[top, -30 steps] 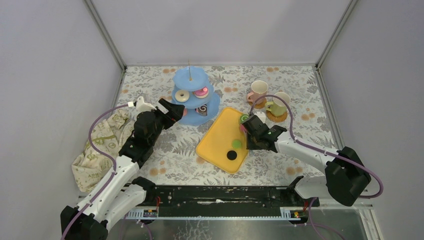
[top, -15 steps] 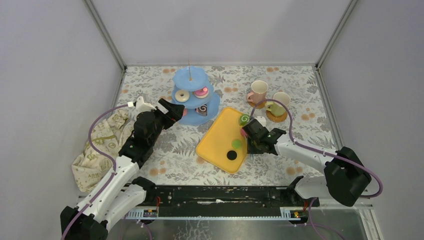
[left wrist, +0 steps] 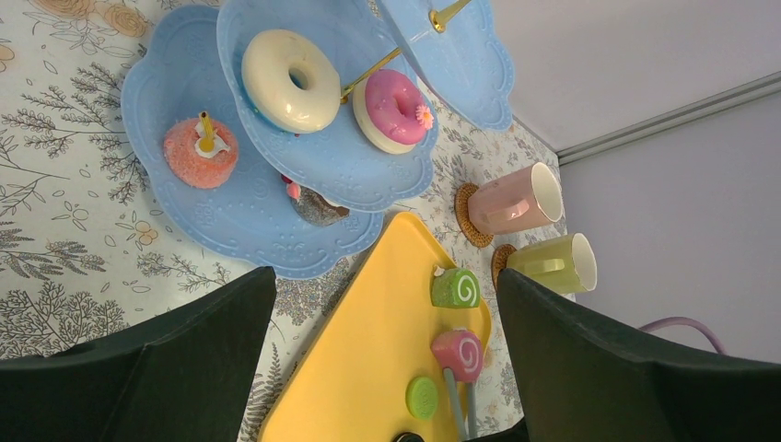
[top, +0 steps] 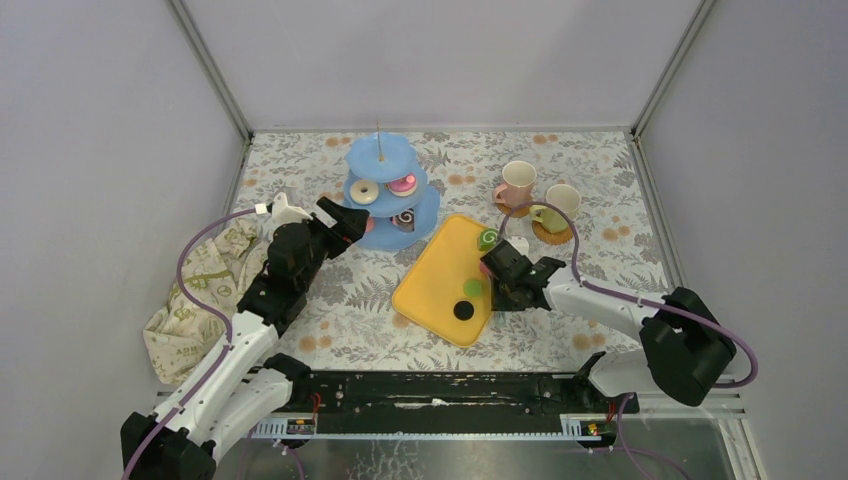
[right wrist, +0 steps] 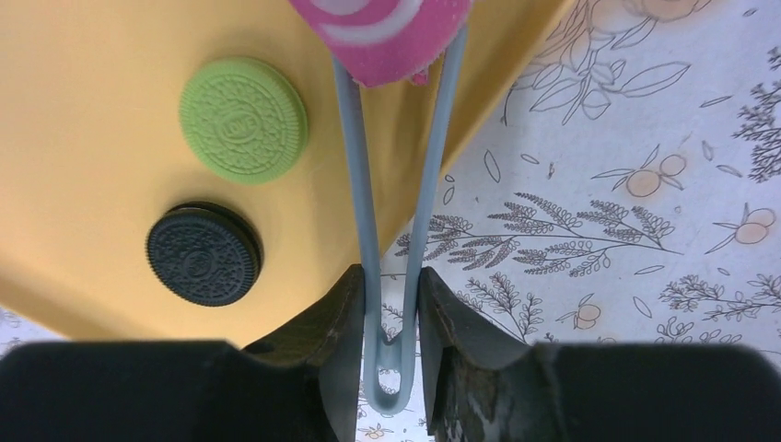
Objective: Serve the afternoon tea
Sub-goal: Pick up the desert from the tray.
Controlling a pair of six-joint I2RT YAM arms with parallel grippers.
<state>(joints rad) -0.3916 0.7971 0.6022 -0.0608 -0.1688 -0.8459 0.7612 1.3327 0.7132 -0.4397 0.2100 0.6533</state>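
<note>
The light-blue three-tier stand (top: 385,190) holds a white donut (left wrist: 290,80), a pink donut (left wrist: 391,110), an orange pastry (left wrist: 201,152) and a brown pastry (left wrist: 318,207). My left gripper (top: 345,220) hovers open just left of the stand, holding nothing. My right gripper (right wrist: 391,285) is shut on grey-blue tongs (right wrist: 364,212), whose tips pinch a pink swirl roll (right wrist: 382,32) over the right edge of the yellow tray (top: 430,285). A green swirl roll (top: 488,239), a green cookie (right wrist: 243,120) and a black cookie (right wrist: 203,253) lie on the tray. A pink mug (top: 517,183) and a pale green mug (top: 557,208) stand on coasters at the back right.
A crumpled beige cloth (top: 200,290) with green print lies at the left edge. Grey walls close in the floral tabletop on three sides. The tray sits diagonally between the stand and my right arm.
My right gripper has shifted slightly nearer with the tongs and the pink roll. The left arm has not moved.
</note>
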